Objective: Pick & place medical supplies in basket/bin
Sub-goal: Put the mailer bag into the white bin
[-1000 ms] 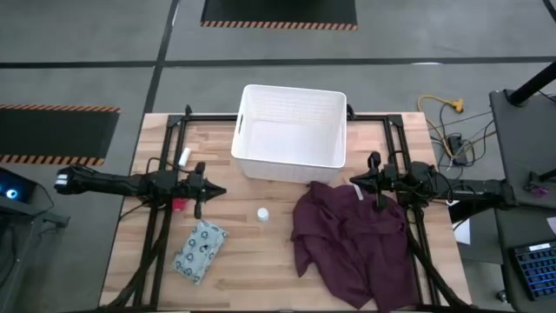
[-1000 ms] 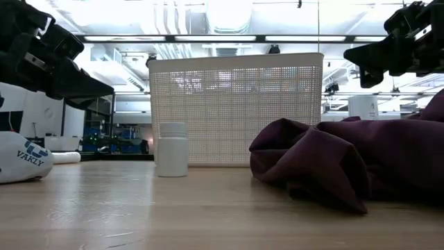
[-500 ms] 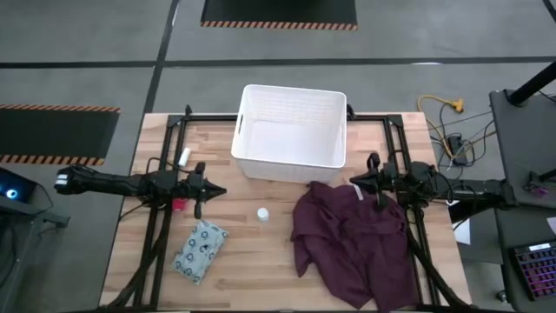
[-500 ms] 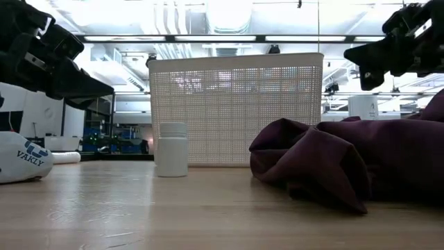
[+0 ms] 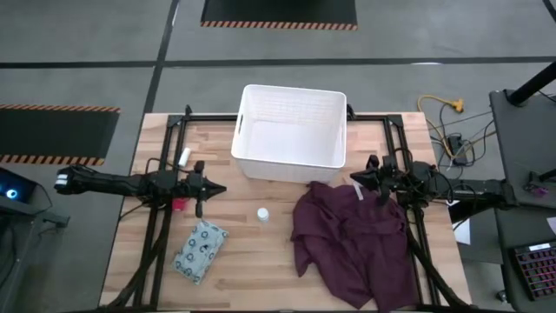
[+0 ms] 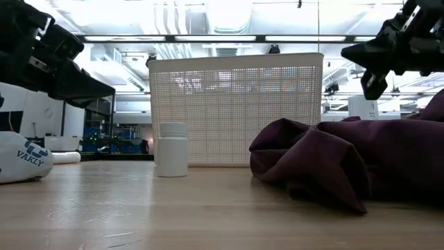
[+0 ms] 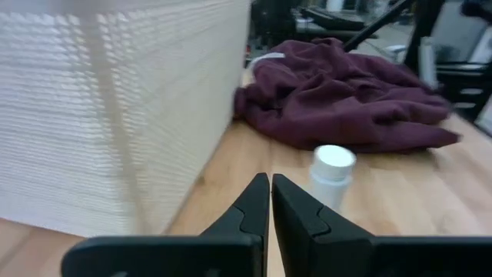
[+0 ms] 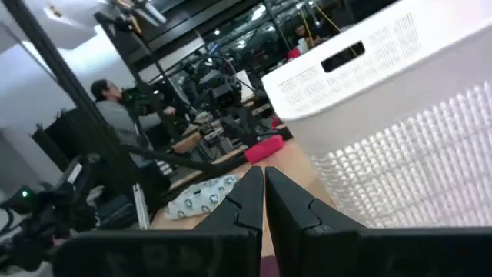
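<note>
The white slotted basket (image 5: 291, 130) stands at the table's far middle. A tiny white bottle (image 5: 262, 213) stands upright in front of it, also in the left wrist view (image 7: 330, 175). The pale teal dotted packet (image 5: 200, 249) lies flat near the left front. A pink-red piece (image 5: 180, 205) and a white tube (image 5: 184, 157) lie under and beside my left arm. My left gripper (image 5: 217, 189) hovers shut, left of the bottle. My right gripper (image 5: 354, 180) hovers shut over the maroon cloth's (image 5: 352, 239) far edge, beside the basket's right corner.
The crumpled maroon cloth covers the table's right front. Black frame rails (image 5: 156, 235) run along both table sides. Bare wood lies between packet, bottle and cloth. A person (image 8: 115, 115) and equipment show in the room beyond the table.
My right gripper has turned a little about its wrist above the cloth, staying shut and in place. The supplies, the basket and the cloth lie as before.
</note>
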### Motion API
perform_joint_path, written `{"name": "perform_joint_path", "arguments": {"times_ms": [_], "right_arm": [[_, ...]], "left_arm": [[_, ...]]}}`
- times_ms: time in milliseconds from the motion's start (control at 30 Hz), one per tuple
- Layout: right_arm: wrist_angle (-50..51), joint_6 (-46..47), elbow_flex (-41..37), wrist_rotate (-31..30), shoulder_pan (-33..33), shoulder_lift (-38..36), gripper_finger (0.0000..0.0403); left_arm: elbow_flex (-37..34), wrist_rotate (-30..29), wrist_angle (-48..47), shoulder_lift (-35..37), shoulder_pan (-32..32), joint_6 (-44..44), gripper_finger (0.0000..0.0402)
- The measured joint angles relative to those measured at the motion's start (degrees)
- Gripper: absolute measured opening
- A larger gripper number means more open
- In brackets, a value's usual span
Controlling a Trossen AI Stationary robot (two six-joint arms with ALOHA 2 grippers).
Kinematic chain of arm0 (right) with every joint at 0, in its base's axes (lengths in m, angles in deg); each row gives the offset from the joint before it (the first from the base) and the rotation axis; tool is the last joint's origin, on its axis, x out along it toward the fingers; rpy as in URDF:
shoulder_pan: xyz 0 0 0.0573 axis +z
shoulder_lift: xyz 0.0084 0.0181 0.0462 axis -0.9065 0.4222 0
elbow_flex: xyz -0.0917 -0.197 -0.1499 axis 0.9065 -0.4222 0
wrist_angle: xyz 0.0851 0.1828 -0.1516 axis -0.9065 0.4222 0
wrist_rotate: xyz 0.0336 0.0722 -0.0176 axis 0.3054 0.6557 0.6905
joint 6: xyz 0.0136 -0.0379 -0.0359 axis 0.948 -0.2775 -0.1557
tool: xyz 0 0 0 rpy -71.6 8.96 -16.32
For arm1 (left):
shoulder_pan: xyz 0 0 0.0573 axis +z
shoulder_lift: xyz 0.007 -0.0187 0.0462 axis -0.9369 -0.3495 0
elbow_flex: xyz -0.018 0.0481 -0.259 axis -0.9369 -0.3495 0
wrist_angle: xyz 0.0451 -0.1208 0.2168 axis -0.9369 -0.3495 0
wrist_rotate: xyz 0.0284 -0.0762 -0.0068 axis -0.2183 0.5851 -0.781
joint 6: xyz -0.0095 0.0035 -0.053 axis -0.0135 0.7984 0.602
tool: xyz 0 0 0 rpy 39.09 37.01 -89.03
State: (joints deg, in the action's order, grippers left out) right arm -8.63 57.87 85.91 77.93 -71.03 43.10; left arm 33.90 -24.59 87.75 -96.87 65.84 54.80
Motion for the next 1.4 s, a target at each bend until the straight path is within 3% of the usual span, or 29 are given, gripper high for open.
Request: {"name": "perform_joint_path", "arguments": {"times_ms": [167,467,633,833,933,1033,1200,1400], "right_arm": [[0.1,4.6,0.0,-4.7,0.0,0.2,0.0009],[1.0,3.7,0.0,-10.9,-0.1,0.3,0.0009],[1.3,3.7,0.0,-11.1,0.0,0.3,0.0009],[1.3,3.7,0.0,-11.0,0.0,0.3,0.0009],[1.3,3.7,0.0,-11.0,0.0,0.3,0.0009],[1.3,3.7,0.0,-10.9,0.0,0.3,0.0009],[1.2,3.5,0.0,-10.9,0.0,0.3,0.0009],[1.2,3.4,0.0,-10.9,0.0,0.3,0.0009]], "left_arm": [[0.5,0.1,1.5,0.1,0.0,9.9,0.0],[0.6,-0.3,17.2,0.0,0.0,16.4,0.0008],[4.4,-0.1,16.8,-0.1,-0.4,25.2,0.0075],[15.7,0.9,16.3,-5.6,-0.4,34.1,0.0168],[22.5,3.6,9.9,-11.2,-0.4,34.3,0.0184],[30.8,6.2,-3.6,-16.9,-0.5,37.4,0.0186],[44.3,6.5,-26.2,-26.4,-3.0,44.1,0.0186],[59.4,6.5,-44.3,-38.2,-6.8,49.5,0.0187]]}}
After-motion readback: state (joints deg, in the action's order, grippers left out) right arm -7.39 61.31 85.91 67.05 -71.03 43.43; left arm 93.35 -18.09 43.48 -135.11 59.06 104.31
